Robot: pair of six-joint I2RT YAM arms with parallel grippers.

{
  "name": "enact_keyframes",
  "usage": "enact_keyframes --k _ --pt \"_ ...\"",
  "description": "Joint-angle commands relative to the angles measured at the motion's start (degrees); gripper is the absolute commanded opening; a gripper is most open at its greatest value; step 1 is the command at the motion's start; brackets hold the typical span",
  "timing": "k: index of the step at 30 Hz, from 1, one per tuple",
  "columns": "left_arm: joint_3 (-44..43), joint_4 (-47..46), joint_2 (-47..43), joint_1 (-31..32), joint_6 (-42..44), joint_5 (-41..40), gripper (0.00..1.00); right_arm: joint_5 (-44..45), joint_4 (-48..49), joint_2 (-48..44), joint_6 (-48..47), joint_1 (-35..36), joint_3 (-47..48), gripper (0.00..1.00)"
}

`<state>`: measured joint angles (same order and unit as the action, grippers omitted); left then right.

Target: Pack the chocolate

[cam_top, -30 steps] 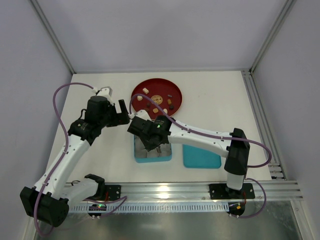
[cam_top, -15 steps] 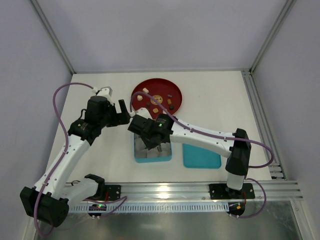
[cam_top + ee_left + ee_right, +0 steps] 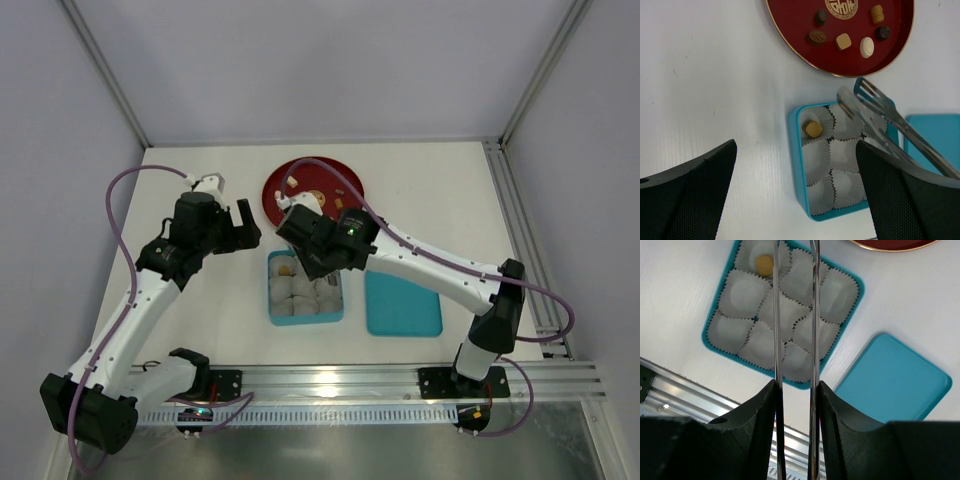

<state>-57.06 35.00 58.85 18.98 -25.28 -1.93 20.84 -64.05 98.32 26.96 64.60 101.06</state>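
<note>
Most of the chocolate (image 3: 843,41) is loose on the red plate (image 3: 790,35): nine pcs (three dark, one ribbed brown, two tan, three cream), spread nr the gold emblem, none touching. One more tan pc (image 3: 813,129) sits in a paper cup (image 3: 845,155) at the far corner of the teal box (image 3: 795,165), left-arm side. The other cups look empty. Box lies on the white desk (image 3: 715,75) just short of the plate. Its teal lid (image 3: 403,305) lies flat beside it, not touching.

Right claw (image 3: 795,395) is clamped on metal tongs (image 3: 880,112). The tines run out parallel w/ a narrow gap btwn them & nothing in it. Tong tips hang over the box's plate-side edge, clear of every pc. Left claw (image 3: 245,225) hovers over the desk off the box's far-left corner, jaws spread wide, holding nothing.

Step, as I read it: one pc packed & tongs empty, so this is the reach to the plate for pc no. 2. Nxt move needs the tips carried over the plate rim and a tine set either side of one pc; a cream one or the square tan one looks nearest the box. Then lower & squeeze gently. Pcs are tiny & mostly rounded, so an off-centre pinch could prob flick one away. After that, drop it into an empty cup, not the filled one.
</note>
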Motion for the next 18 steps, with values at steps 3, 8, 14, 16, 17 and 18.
enact_keyframes --k 3,8,14,16,17,18 --pt "0.0 -1.2 -1.0 -0.4 0.0 -0.5 1.0 -0.7 1.6 -1.6 -4.0 -6.4 3.3 0.4" --pt "-0.1 -1.2 -0.8 -0.4 0.0 -0.4 1.0 -2.4 2.7 1.1 -7.3 -11.4 4.9 0.4" --pt "-0.1 -1.2 -0.5 -0.3 0.0 -0.4 1.0 -4.0 3.7 5.4 -10.3 -15.8 6.2 0.39" --pt "-0.2 -1.2 -0.5 -0.4 0.0 -0.3 1.0 -4.1 3.6 7.0 -10.7 -16.3 7.4 0.39" --pt "-0.1 -1.2 -0.3 -0.4 0.0 -0.3 1.0 -4.1 3.6 8.3 -11.0 -16.4 7.7 0.39" --pt "-0.2 -1.2 -0.4 -0.4 0.0 -0.3 1.0 -4.3 3.7 9.1 -11.1 -16.4 8.5 0.39"
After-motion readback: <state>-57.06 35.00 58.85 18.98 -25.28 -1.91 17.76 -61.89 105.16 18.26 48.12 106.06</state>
